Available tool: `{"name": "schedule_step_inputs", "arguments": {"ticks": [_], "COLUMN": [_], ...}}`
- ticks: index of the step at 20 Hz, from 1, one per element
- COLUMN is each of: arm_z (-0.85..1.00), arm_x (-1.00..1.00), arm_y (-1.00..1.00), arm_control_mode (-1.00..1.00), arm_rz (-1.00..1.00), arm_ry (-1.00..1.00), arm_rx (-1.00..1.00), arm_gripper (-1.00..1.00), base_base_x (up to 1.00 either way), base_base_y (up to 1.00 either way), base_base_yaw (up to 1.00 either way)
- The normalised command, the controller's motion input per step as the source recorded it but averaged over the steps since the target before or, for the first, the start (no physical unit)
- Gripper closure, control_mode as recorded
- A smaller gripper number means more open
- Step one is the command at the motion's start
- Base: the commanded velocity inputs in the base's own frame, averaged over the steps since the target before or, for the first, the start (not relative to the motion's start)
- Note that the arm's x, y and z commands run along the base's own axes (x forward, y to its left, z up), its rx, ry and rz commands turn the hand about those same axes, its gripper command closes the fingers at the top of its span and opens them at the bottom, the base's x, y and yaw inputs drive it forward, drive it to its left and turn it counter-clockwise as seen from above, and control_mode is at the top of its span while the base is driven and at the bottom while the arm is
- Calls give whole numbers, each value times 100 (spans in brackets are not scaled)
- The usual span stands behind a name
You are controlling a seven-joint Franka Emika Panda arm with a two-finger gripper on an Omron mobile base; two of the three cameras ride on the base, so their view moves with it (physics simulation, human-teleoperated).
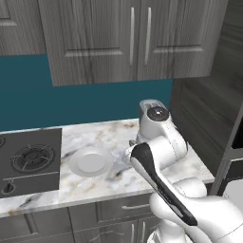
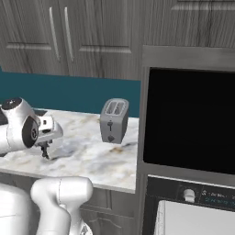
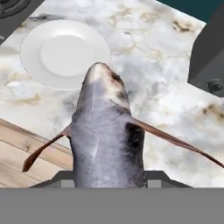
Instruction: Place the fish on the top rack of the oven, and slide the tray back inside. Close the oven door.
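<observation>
The gripper, at the left of the right base view, is clamped on the fish, which fills the centre of the hand view above the marble counter. A white plate sits upper left; the oven stands open at right.

Grey cabinets, teal wall

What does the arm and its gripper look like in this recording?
A glossy white arm with rounded, bulbous links, a black strip along one link and dark round joint caps ringed in grey. The gripper is small with dark fingers under a white hand. No loose cables show.
</observation>
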Motion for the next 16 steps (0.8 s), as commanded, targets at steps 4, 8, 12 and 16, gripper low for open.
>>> {"name": "schedule_step_inputs", "arguments": {"ticks": [4, 8, 12, 16], "arm_z": [14, 38, 37, 22], "arm_x": [-53, -18, -1, -5], "arm_y": [-57, -69, -54, -20], "arm_control_mode": [-100, -100, -100, -100], "arm_rz": [-54, -52, -38, -28], "arm_ry": [3, 2, 0, 0], "arm_rx": [27, 29, 18, 5], "arm_gripper": [100, 100, 100, 100], "base_base_x": [0, 0, 0, 0], "base_base_y": [0, 0, 0, 0], "base_base_yaw": [0, 0, 0, 0]}}
